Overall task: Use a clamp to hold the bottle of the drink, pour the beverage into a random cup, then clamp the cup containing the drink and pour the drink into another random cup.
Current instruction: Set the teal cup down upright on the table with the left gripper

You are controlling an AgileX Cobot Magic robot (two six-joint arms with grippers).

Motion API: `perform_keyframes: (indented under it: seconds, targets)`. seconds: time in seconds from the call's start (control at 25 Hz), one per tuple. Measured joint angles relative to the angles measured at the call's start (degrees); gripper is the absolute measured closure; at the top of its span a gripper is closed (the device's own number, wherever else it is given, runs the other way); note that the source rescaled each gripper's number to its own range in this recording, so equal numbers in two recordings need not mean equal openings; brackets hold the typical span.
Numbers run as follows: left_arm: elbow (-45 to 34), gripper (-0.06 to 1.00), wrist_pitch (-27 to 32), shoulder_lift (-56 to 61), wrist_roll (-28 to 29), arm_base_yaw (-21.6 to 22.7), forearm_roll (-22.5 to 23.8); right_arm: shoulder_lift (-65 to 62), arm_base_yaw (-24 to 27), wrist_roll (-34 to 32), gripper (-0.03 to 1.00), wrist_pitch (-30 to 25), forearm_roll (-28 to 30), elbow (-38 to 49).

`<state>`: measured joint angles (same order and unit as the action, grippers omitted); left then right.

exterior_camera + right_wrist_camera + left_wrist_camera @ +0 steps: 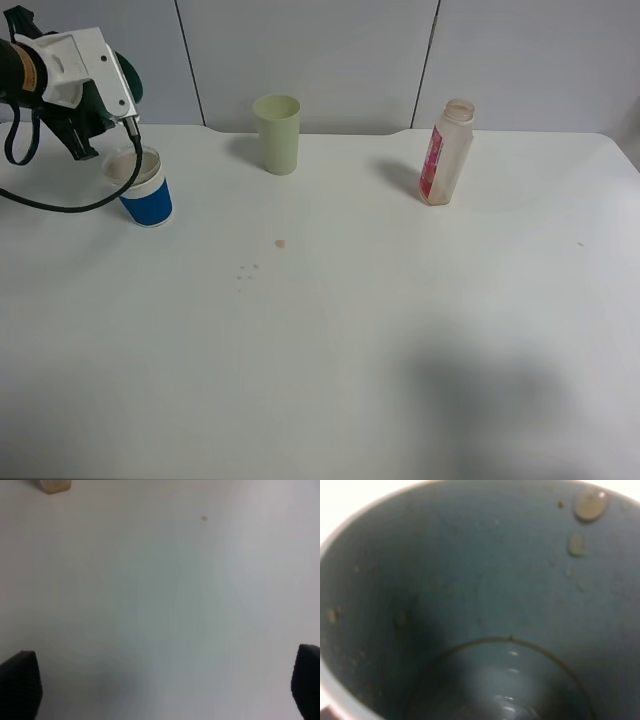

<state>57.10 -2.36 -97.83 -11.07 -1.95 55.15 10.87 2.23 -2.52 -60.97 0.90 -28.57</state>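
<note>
Teal-green tumbler (470, 605) clamped in left end effector (95, 135), tipped over blue-banded cup (143, 187) near surface's far left corner so drink is emptied into it; droplets cling inside. Bottle (445, 152) set back near far edge. Right end effector (160, 685) spread wide, nothing held.

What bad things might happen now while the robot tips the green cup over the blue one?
1. The teal cup sits tilted above the blue-banded cup, off to one side, so drink may miss.
2. Drops already lie on the table; more may splash.
3. The blue-banded cup stands near the table's edge and could get knocked.
</note>
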Motion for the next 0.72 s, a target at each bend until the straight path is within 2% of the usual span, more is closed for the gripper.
perform_keyframes:
  seconds: [0.48,0.72]
  targets:
    - [0.0,0.94,-6.68,4.71,15.22,6.0,-2.82,0.0,0.0,0.0,-0.03,0.0,0.0,0.0]
    - [-3.95,0.94,-13.45,7.83,17.05,8.62,-7.53,0.0,0.0,0.0,-0.03,0.0,0.0,0.0]
